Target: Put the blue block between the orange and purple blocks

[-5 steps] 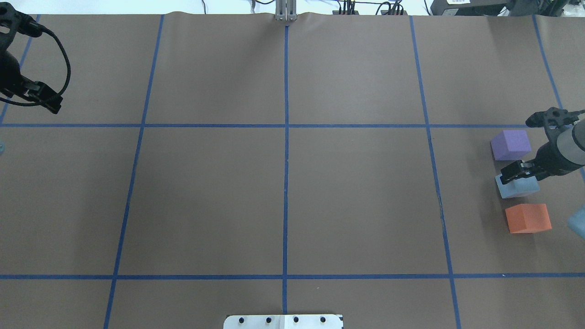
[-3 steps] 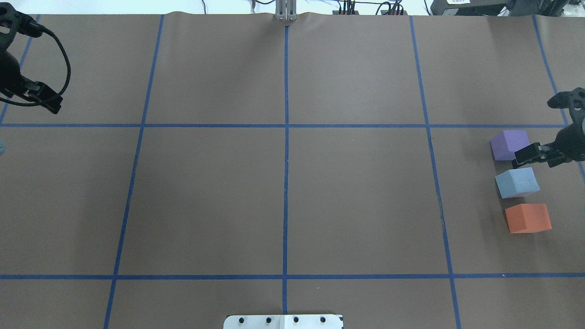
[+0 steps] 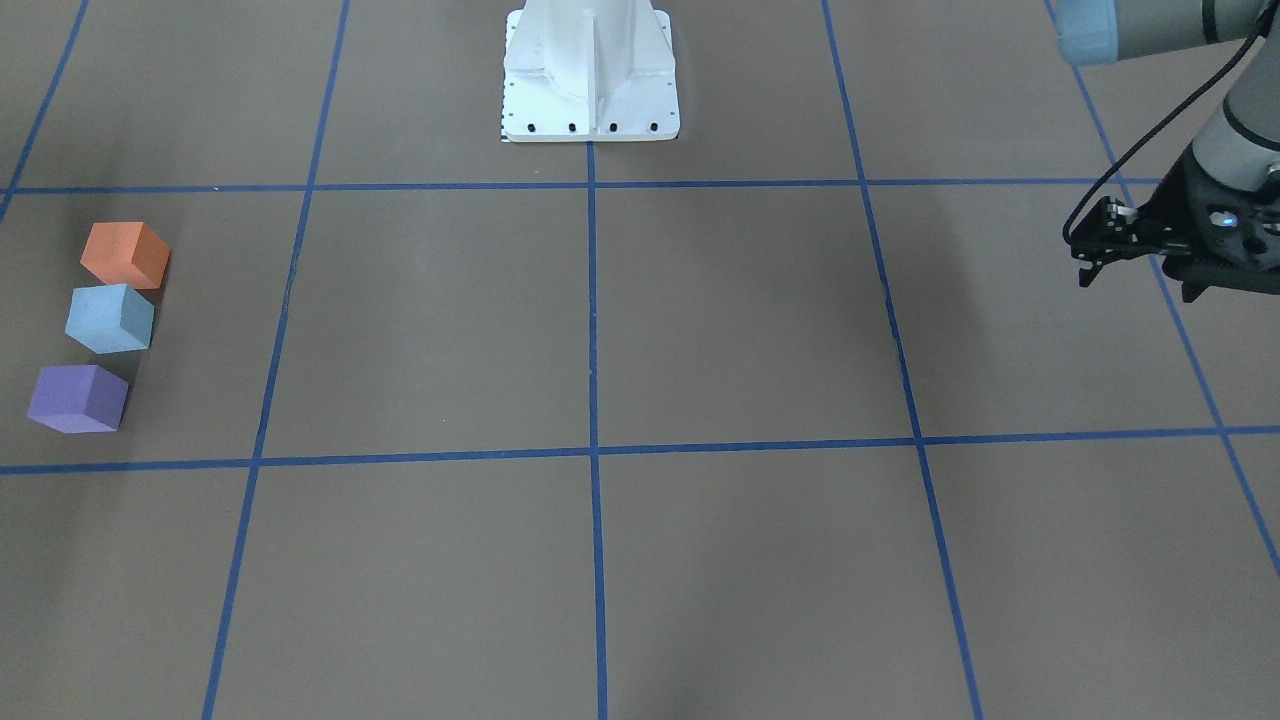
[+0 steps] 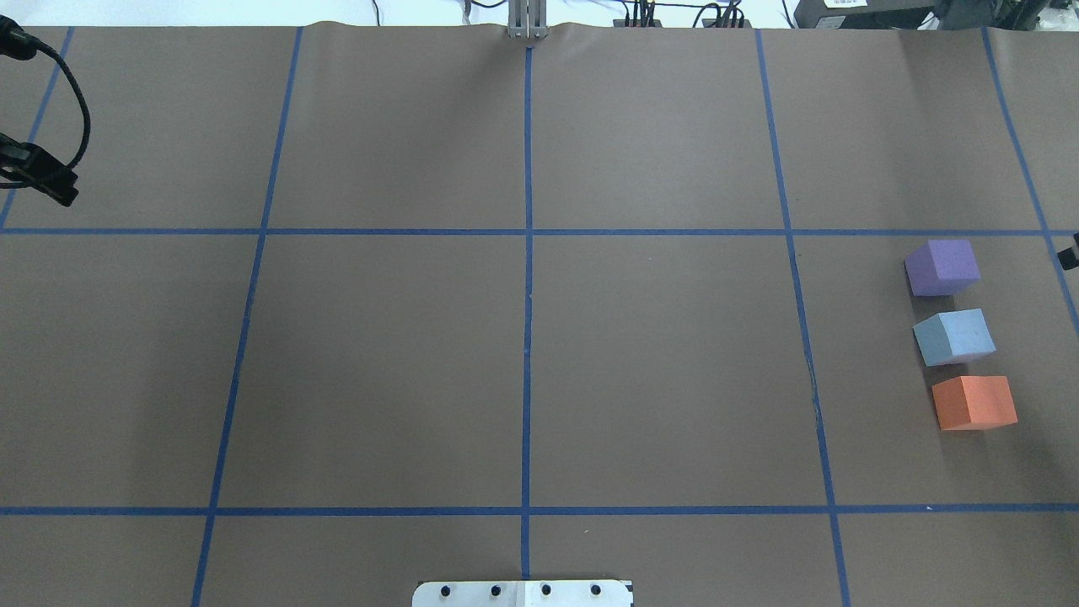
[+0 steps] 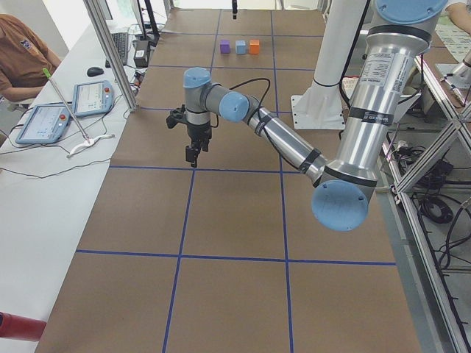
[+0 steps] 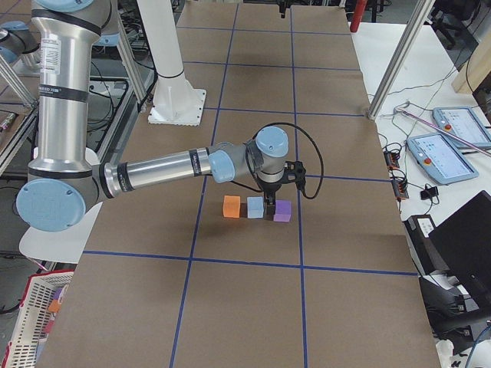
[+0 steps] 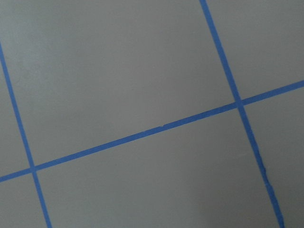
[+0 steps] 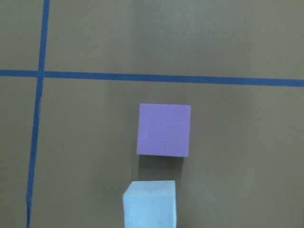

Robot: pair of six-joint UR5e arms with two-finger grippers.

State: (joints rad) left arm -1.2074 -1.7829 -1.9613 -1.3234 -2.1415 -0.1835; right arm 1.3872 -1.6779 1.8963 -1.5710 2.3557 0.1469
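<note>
The blue block (image 4: pixel 954 335) stands on the table between the purple block (image 4: pixel 942 266) and the orange block (image 4: pixel 974 402), in a row at the far right, small gaps between them. The front view shows the orange block (image 3: pixel 124 254), the blue block (image 3: pixel 109 317) and the purple block (image 3: pixel 77 398). The right wrist view looks down on the purple block (image 8: pixel 164 129) and the blue block (image 8: pixel 150 203). My right gripper (image 4: pixel 1069 253) is empty, only its tip showing at the right edge, raised off the blocks (image 6: pixel 268 207). My left gripper (image 3: pixel 1083 275) is open and empty at the far left (image 4: pixel 61 196).
Brown paper with blue tape grid lines (image 4: pixel 528 253) covers the table. The robot's white base plate (image 3: pixel 590 90) sits at the near middle edge. An operator and tablets (image 5: pixel 44 121) are at a side bench.
My right gripper has let go of the blue block and drawn back to the right, almost out of the overhead view. My left arm has shifted a little further left.
</note>
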